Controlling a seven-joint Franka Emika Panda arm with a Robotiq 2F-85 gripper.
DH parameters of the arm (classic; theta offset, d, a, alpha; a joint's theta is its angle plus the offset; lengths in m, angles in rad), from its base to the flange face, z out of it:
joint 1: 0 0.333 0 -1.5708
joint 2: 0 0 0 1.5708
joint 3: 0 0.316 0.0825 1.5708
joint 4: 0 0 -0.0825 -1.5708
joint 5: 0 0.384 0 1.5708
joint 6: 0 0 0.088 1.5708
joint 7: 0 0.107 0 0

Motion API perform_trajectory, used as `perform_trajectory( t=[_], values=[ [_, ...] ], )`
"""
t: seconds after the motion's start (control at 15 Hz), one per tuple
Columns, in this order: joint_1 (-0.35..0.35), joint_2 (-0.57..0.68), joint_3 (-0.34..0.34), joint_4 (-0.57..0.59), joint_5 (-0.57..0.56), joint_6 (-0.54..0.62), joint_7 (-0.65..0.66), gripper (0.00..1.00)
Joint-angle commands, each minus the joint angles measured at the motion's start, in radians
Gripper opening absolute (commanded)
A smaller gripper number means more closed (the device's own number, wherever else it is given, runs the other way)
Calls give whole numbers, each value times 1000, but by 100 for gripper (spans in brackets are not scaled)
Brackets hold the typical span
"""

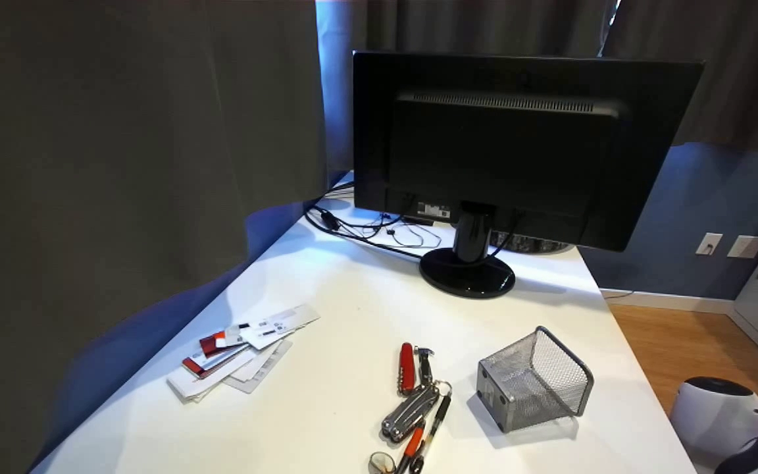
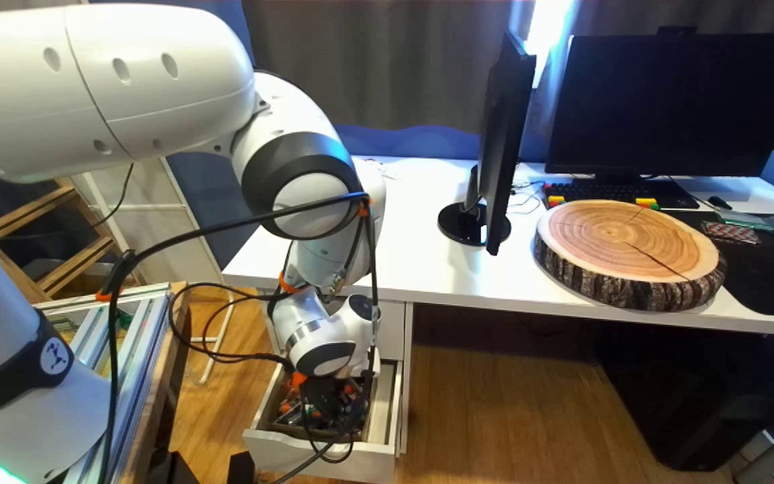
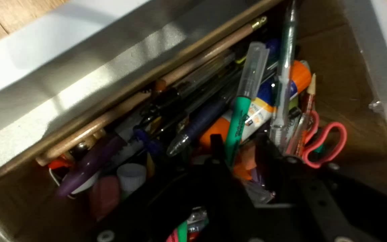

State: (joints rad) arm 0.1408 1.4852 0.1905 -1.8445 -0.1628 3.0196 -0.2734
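Observation:
In the wrist view my gripper (image 3: 240, 144) points down into a box crowded with pens, its dark fingers apart. A green highlighter (image 3: 239, 117) with a clear cap slants up from between them, close along the left finger; bare space lies between it and the right finger. Behind it rests an orange and white glue stick (image 3: 259, 109). Beyond the right finger are a clear pen (image 3: 282, 84) and pink-handled scissors (image 3: 343, 134). A dark blue pen (image 3: 200, 121) lies left of the fingers. The pen's lower end is in plain view.
The box sits in an open white drawer (image 2: 323, 454) beneath the desk (image 2: 420, 195); a black cable hangs across the drawer front. On the desk are a tipped mesh cup (image 1: 530, 388), a multi-tool (image 1: 410, 413), cards (image 1: 277, 326), a monitor (image 1: 504, 151) and a wood slab (image 2: 629, 242).

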Motion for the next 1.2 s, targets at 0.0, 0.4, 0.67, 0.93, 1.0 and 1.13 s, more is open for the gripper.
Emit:
perform_trajectory(
  t=[0.0,0.4,0.67,0.93,1.0,1.13],
  values=[
    [-29,0,10,-16,-19,25,2,2],
    [-41,5,9,-8,-17,17,3,0],
    [-34,4,1,-13,-16,27,9,0],
    [-26,1,-9,-22,-14,39,19,0],
    [-26,-5,-11,-31,-17,46,22,0],
    [-22,-15,-14,-44,-15,53,27,0]
  ],
)
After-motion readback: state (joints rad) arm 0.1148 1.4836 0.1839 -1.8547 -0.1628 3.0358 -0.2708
